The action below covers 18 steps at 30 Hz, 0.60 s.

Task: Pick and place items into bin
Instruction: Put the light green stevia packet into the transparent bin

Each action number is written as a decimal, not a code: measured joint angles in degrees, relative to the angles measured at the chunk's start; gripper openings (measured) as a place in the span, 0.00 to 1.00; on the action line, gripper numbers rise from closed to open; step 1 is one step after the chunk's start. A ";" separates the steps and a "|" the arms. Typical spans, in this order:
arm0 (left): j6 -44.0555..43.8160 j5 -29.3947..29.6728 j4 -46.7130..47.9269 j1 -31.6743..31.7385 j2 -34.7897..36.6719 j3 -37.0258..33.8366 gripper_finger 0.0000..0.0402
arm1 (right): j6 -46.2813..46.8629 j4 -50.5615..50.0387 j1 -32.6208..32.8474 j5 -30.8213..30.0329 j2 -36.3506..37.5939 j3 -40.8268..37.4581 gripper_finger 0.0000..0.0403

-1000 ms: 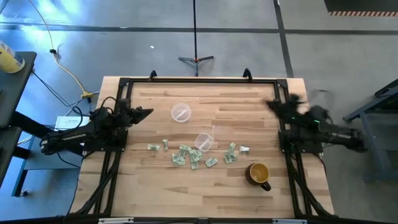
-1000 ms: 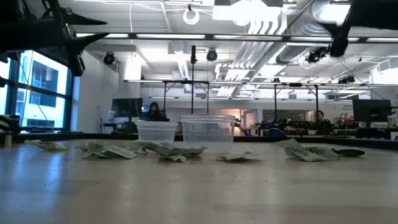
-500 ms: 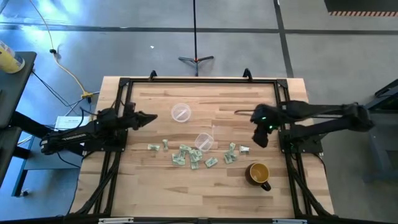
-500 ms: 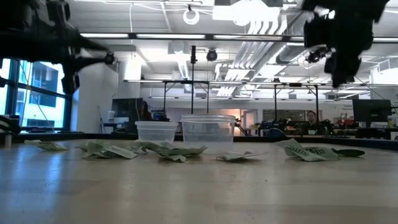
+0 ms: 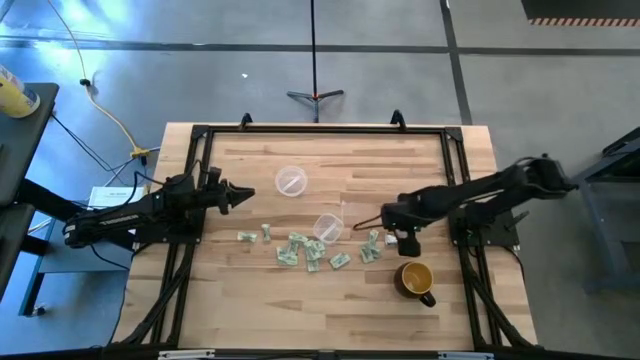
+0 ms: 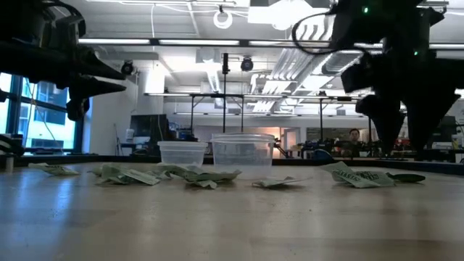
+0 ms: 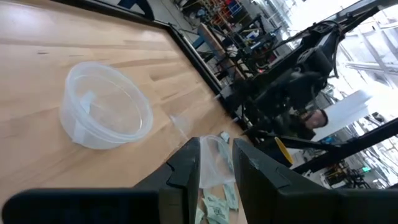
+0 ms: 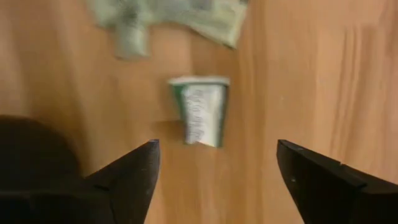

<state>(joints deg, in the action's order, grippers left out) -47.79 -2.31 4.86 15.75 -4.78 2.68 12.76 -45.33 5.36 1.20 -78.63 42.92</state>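
Observation:
Several small pale green and white items [image 5: 305, 250] lie flat on the wooden table, scattered around the see-through cup [image 5: 328, 226], which stands upright on its base. My right gripper [image 5: 399, 234] hangs open above the right end of the scatter and points down. In the right wrist view a white and green piece [image 8: 200, 112] lies on the table between and below its open fingers [image 8: 214, 174], which do not touch it. My left gripper [image 5: 243, 194] hovers at the table's left side, level, aimed at the cup [image 7: 214, 163], with a narrow gap between its fingers.
A deep clear round tub [image 5: 290, 181] sits farther back, left of the cup. The mustard-yellow mug [image 5: 415, 279] stands close to my right gripper, on its near side. A black frame [image 5: 320, 130] rims the table. Bare wood lies along the near edge [image 5: 300, 320].
My right arm has swung in from the table's right edge toward the middle, tipped to point down, and dropped over the rightmost items. My left gripper has lowered and turned a little. No item has moved.

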 joint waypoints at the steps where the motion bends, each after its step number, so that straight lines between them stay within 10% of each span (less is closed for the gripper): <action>1: 0.42 0.00 0.00 0.00 0.00 0.00 0.32 | 1.24 0.34 0.24 -1.23 -1.26 0.00 0.79; 18: 2.39 -0.49 0.00 0.00 0.00 0.02 0.32 | 8.45 6.74 4.59 -4.79 -7.81 0.13 0.79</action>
<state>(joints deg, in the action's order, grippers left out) -45.41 -2.80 4.86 15.75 -4.78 2.70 21.20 -38.59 9.96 -3.59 -86.44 43.05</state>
